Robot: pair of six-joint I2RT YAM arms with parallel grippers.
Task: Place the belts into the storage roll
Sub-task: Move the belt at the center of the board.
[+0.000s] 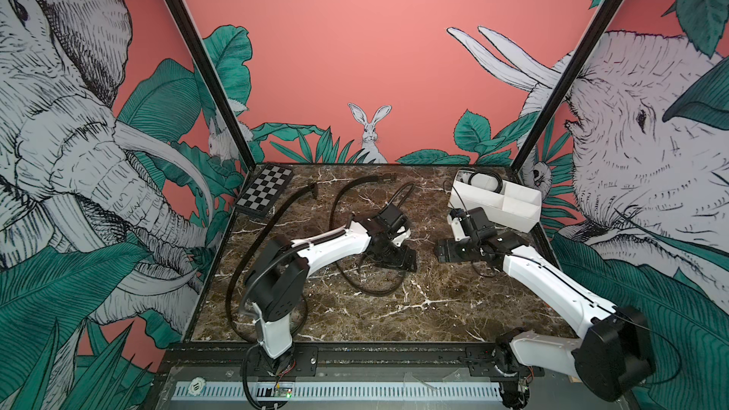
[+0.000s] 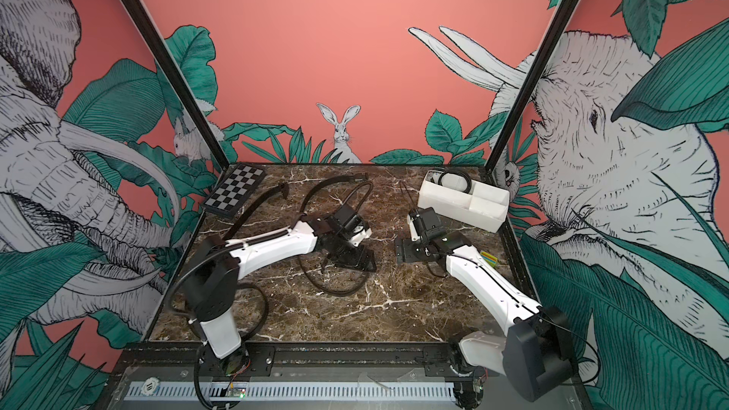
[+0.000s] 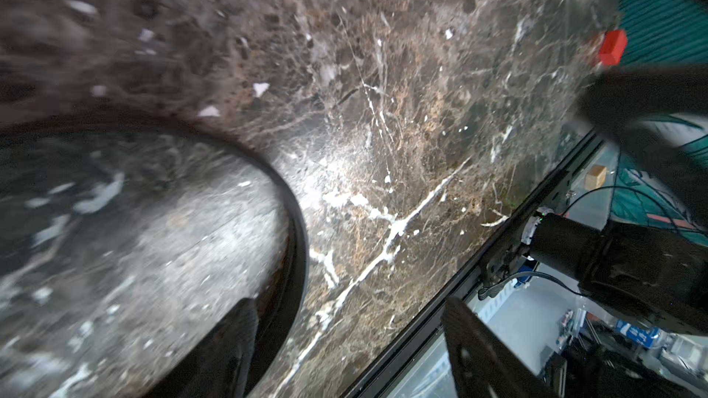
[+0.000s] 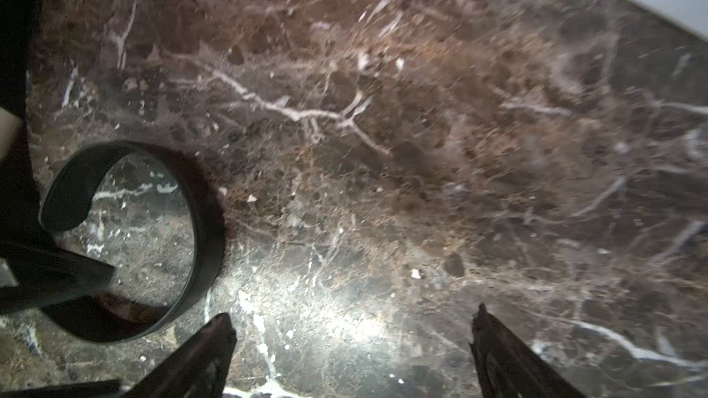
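Observation:
One black belt [image 1: 252, 246] lies along the table's left side. A second belt [image 1: 339, 207] loops across the middle, standing on edge; its curve [image 3: 300, 231] runs just inside one fingertip of my left gripper [image 3: 352, 333], which is open and low over the table [image 1: 394, 260]. A third belt [image 1: 487, 181] lies coiled in the far compartment of the storage roll [image 1: 513, 212], the white box at the back right. My right gripper [image 4: 352, 333] is open over bare marble [image 1: 443, 250], with the belt loop [image 4: 208, 231] off to one side.
A checkerboard [image 1: 266, 191] lies at the back left. The left arm's ribbed cable hose [image 1: 404, 193] arcs above the middle belt. A red block [image 3: 613, 45] and a striped item [image 2: 489, 260] sit near the right edge. Black frame posts [image 1: 205, 72] flank the table.

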